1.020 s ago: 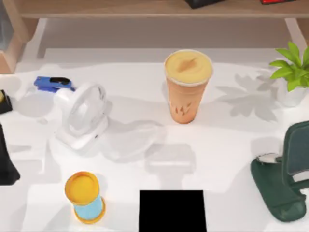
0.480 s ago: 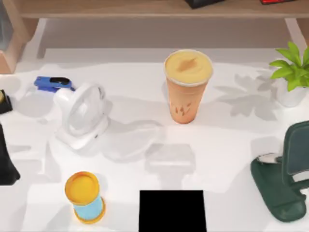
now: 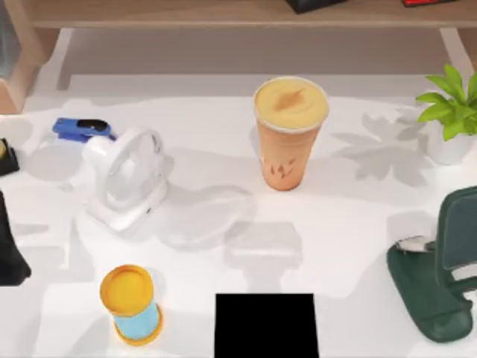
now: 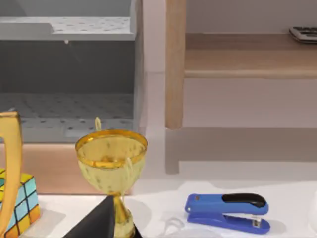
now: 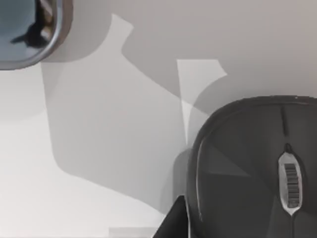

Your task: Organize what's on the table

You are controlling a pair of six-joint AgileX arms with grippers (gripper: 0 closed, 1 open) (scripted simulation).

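The white table carries scattered items. An orange drink cup stands upright at the middle back. Left of it stands a white desk fan, with a blue stapler behind it. An orange-capped blue hourglass sits at the front left. A gold trophy and a colour cube stand close ahead in the left wrist view, where a dark sliver of my left gripper shows. A dark grey mouse lies under my right gripper, seen as a dark sliver.
A wooden shelf runs along the back. A potted plant stands at the back right, and a dark green stand at the front right. A black square lies at the front middle. A dark shape sits at the left edge.
No object has moved. Only the soft shadow on the table to the right of the fan has shifted a little.
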